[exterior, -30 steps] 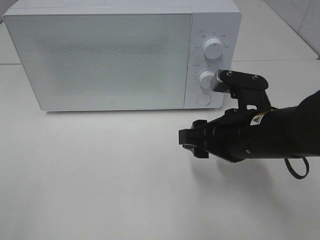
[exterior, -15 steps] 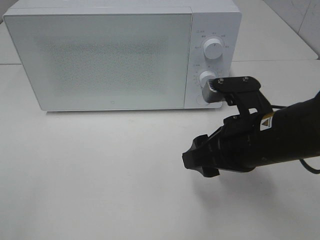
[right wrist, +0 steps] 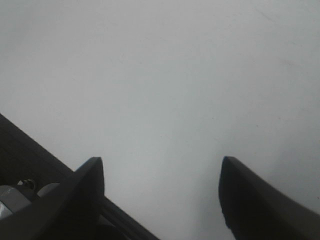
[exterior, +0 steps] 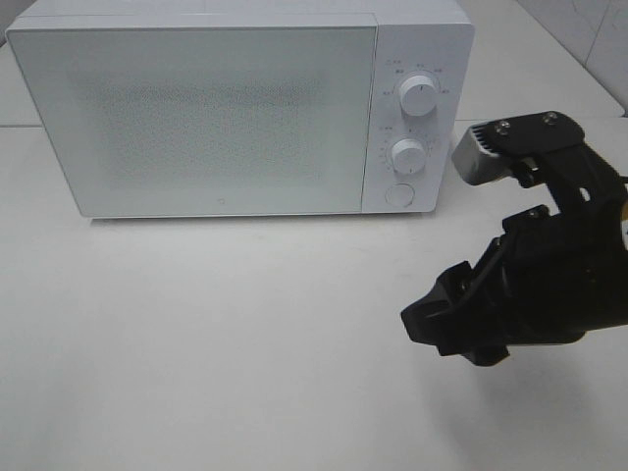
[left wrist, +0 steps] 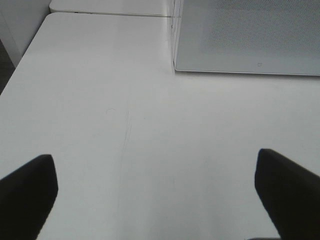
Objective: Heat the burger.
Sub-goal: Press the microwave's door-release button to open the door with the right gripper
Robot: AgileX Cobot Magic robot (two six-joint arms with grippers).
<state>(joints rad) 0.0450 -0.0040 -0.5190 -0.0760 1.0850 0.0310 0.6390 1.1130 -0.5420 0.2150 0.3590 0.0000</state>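
Observation:
The burger is out of view in every frame. The white microwave stands at the back of the table with its door shut; its lower front corner also shows in the left wrist view. My right gripper hangs over the bare table in front of and to the right of the microwave's control panel, open, with nothing between its fingers. My left gripper does not show in the high view; in its wrist view its dark fingers stand wide apart over the table, open and holding nothing.
The microwave's panel carries two round knobs and a round button. The white table spreads in front of the microwave. A table edge shows in the left wrist view.
My right arm has drawn back from the microwave's lower knob, moving right and toward the table's front. Both grippers kept their openings.

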